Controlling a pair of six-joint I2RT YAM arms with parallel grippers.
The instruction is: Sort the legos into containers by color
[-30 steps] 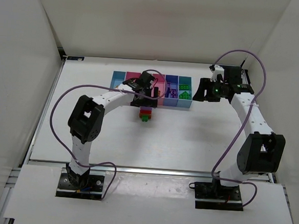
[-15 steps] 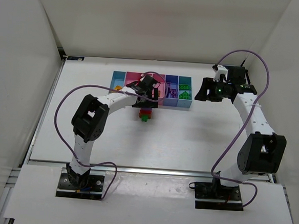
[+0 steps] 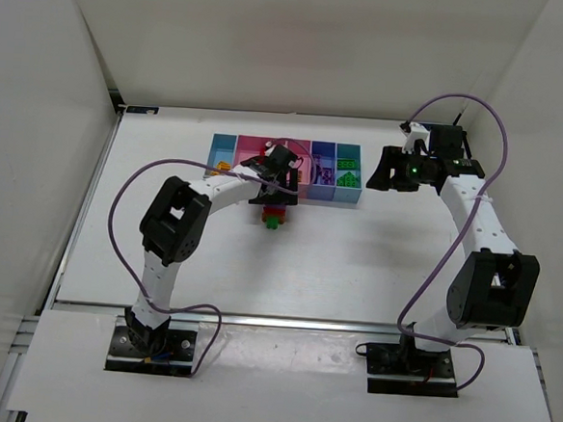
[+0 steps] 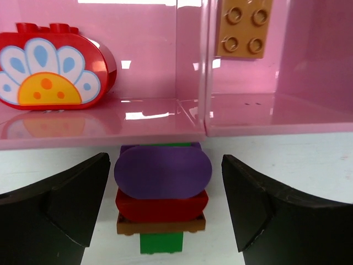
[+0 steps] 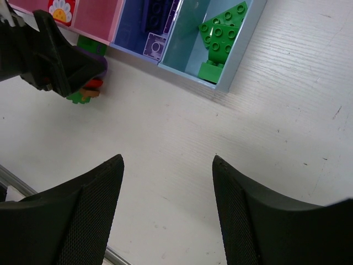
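A small stack of legos stands on the table just in front of the tray (image 3: 340,199): a purple brick (image 4: 162,174) on top, a red one (image 4: 161,207) under it, then a thin orange plate and a green brick (image 4: 161,243). My left gripper (image 4: 165,204) is open, one finger on each side of the stack with a gap on both sides. A red flower brick (image 4: 55,74) and an orange brick (image 4: 244,27) lie in the two pink containers. Purple bricks (image 5: 157,22) fill the darker blue one, green bricks (image 5: 223,33) the light blue one. My right gripper (image 5: 168,210) hangs open over bare table.
The tray's pink front wall (image 4: 165,118) rises right behind the stack. My right gripper (image 3: 383,170) is just past the tray's right end. Purple cables loop off both arms, and white walls enclose the table.
The left arm's elbow has swung right and forward, and its gripper has shifted slightly over the stack. The right arm has barely moved.
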